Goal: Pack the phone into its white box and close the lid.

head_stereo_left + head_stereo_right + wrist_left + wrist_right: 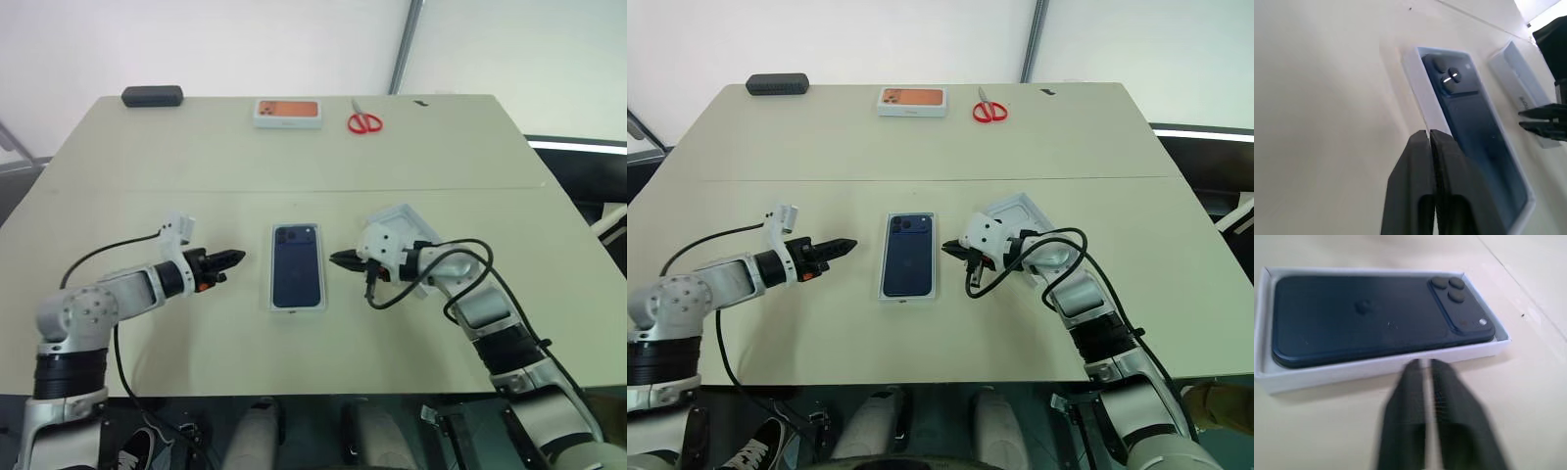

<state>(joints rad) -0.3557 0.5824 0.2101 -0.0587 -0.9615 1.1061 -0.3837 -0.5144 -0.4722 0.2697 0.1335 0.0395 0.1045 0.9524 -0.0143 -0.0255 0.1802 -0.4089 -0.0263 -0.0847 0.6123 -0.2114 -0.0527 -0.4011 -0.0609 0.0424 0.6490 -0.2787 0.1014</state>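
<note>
The dark blue phone lies back up inside the white box at the middle of the table, its camera cluster at the far end. To the left of the box, a short gap away, my left gripper points at it with its fingers shut and nothing between them. From the right, my right gripper points at the box's other long side, also shut and empty, its tips just short of the wall. The lid, a white shell, lies open side up behind my right wrist.
At the table's far edge are a small white box with an orange picture, red scissors and a dark oblong case. A seam runs across the tabletop beyond the box.
</note>
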